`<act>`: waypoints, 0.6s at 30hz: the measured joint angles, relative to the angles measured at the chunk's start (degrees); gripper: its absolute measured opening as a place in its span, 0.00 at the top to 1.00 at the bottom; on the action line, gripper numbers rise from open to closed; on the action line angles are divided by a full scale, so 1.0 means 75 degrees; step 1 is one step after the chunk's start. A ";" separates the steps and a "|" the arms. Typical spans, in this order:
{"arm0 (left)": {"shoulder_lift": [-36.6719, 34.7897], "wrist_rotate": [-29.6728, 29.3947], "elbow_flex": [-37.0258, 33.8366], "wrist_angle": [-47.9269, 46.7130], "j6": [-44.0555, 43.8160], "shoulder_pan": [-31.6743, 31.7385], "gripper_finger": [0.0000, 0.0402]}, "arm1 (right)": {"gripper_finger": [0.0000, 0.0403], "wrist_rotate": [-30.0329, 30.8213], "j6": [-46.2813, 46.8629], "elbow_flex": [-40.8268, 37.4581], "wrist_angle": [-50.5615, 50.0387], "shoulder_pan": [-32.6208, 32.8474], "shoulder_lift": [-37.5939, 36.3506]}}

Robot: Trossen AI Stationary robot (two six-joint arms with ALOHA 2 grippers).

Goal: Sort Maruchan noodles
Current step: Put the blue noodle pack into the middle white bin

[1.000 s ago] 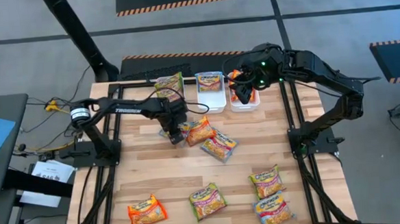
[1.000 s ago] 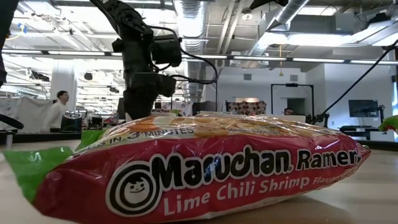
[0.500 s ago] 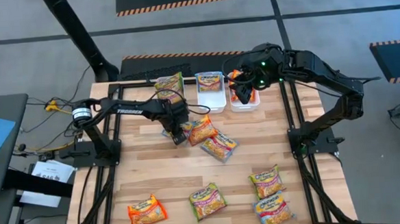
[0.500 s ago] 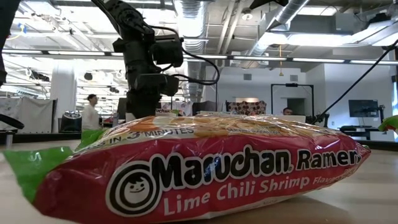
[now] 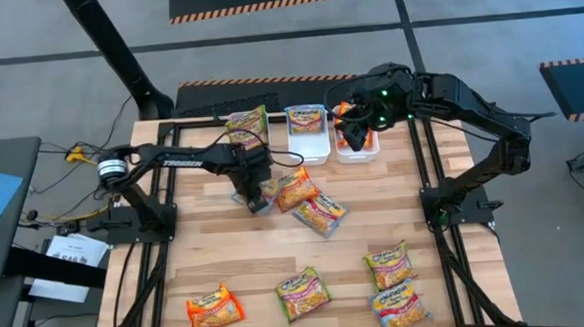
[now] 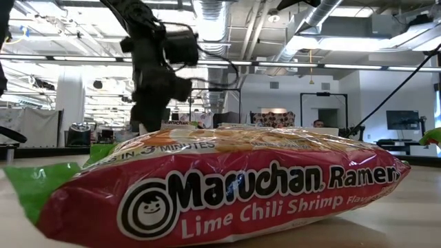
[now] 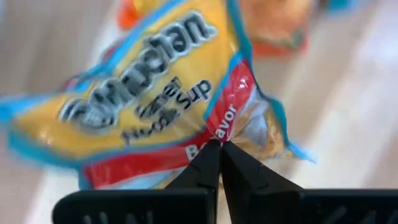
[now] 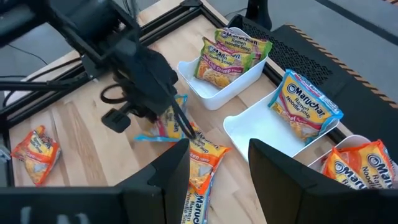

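Observation:
A blue-edged Maruchan noodle packet (image 7: pixel 143 106) sits at mid-table under my left gripper (image 5: pixel 252 193), which is shut on it. An orange packet (image 5: pixel 291 189) and another blue-edged one (image 5: pixel 321 213) lie right beside it. Several more packets lie flat along the near edge, among them an orange one (image 5: pixel 214 310) and a lime chili shrimp one (image 6: pixel 220 186). My right gripper (image 5: pixel 354 132) hangs open over the far right white bin (image 5: pixel 369 155), holding nothing. My left gripper pinches the blue-edged packet between its two fingertips at the red stripe near one long edge (image 7: pixel 219 127). The fingers come from above, pointing down. In the right wrist view the packet (image 8: pixel 158 124) sits tilted under them; whether it is clear of the table I cannot tell.
Three white bins stand side by side at the far edge: the left one (image 5: pixel 232 135) holds green packets, the middle one (image 5: pixel 309 153) a blue packet, the right one an orange packet. Bare wood lies between the middle cluster and the near row.
My left gripper has shifted a little toward the table's left edge, staying over the blue-edged packet. My right gripper has kept still.

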 joint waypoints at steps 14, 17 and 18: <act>-0.1740 -0.0046 0.0033 -0.0051 -0.0414 -0.0116 1.00 | 0.53 -0.0052 0.0348 0.0000 -0.0001 0.0000 0.0000; -0.1757 -0.0142 0.0038 -0.0477 -0.0234 -0.0111 1.00 | 0.53 -0.0052 0.0500 0.0000 -0.0001 0.0079 0.0000; -0.1756 -0.0124 0.0038 -0.0611 -0.0082 -0.0111 1.00 | 0.53 -0.0051 0.0504 0.0000 0.0002 0.0111 0.0000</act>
